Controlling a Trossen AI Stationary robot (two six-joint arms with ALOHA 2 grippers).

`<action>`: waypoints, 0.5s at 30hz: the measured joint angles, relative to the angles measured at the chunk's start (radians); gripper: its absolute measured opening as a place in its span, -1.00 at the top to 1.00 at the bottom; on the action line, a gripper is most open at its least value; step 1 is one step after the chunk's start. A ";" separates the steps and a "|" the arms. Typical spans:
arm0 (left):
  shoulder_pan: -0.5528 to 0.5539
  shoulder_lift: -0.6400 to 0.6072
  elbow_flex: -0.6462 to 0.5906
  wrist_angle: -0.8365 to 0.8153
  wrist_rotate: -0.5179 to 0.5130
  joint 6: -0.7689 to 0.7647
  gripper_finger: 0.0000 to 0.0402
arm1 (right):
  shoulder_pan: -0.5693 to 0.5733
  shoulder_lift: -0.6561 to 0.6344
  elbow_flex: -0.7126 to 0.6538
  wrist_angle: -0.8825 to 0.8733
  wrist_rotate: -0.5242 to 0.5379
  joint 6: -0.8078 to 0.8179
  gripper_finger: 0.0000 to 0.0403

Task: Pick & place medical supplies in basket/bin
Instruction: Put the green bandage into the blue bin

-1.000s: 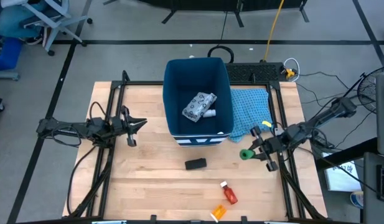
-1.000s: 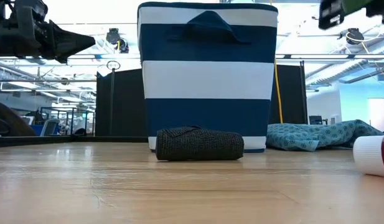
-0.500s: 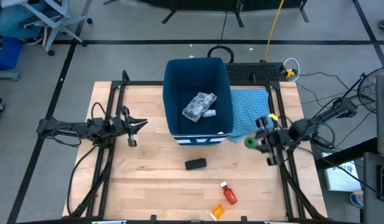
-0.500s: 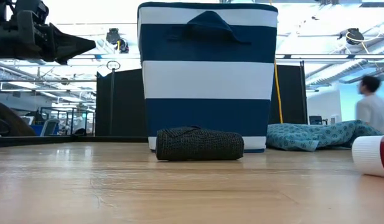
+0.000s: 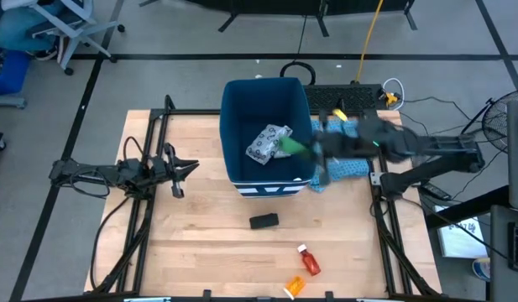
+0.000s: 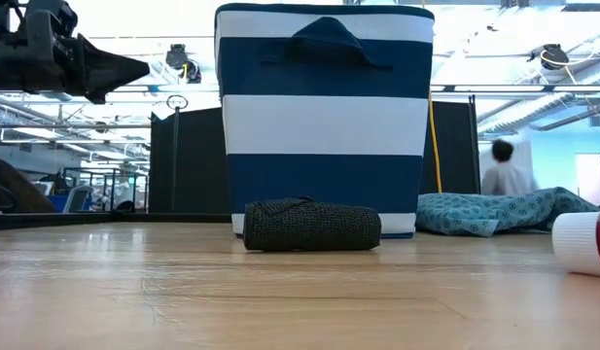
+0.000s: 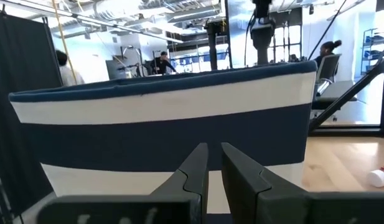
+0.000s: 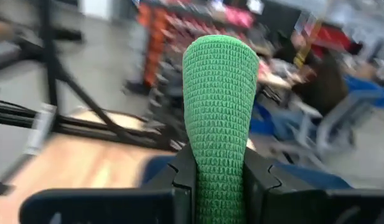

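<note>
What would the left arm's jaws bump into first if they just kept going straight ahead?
Most likely the bin. The left gripper points straight at its striped side wall, and nothing shows between them, though depth is hard to judge.

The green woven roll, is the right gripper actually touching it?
Touching. In the right wrist view the green woven roll stands clamped between the right gripper fingers, both pressed against its sides.

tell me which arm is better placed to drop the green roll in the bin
Right. Its fingers are shut on the green roll, already carried over the open bin. The left arm waits beside the bin, holding nothing.
</note>
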 joint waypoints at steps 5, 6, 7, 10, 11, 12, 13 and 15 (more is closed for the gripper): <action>0.000 0.000 0.000 -0.016 0.000 -0.001 0.77 | -0.203 0.185 0.195 -0.172 -0.176 -0.013 0.73; 0.000 0.000 0.000 -0.017 0.000 0.000 0.77 | -0.242 0.223 0.227 -0.199 -0.216 -0.013 0.73; 0.000 0.000 0.000 -0.021 0.000 0.003 0.77 | -0.279 0.260 0.259 -0.214 -0.242 -0.014 0.73; 0.000 0.000 0.000 -0.023 0.000 0.026 0.77 | -0.378 0.366 0.340 -0.264 -0.275 -0.028 0.73; 0.000 0.000 0.000 -0.023 0.000 0.029 0.77 | -0.408 0.398 0.361 -0.285 -0.297 -0.047 0.73; 0.000 0.000 0.000 -0.023 0.000 0.031 0.77 | -0.436 0.432 0.376 -0.305 -0.313 -0.070 0.73; 0.000 0.000 0.000 -0.023 0.000 0.031 0.77 | -0.459 0.465 0.386 -0.327 -0.321 -0.091 0.73; 0.000 0.000 0.000 -0.023 -0.001 0.032 0.77 | -0.492 0.528 0.392 -0.370 -0.331 -0.132 0.73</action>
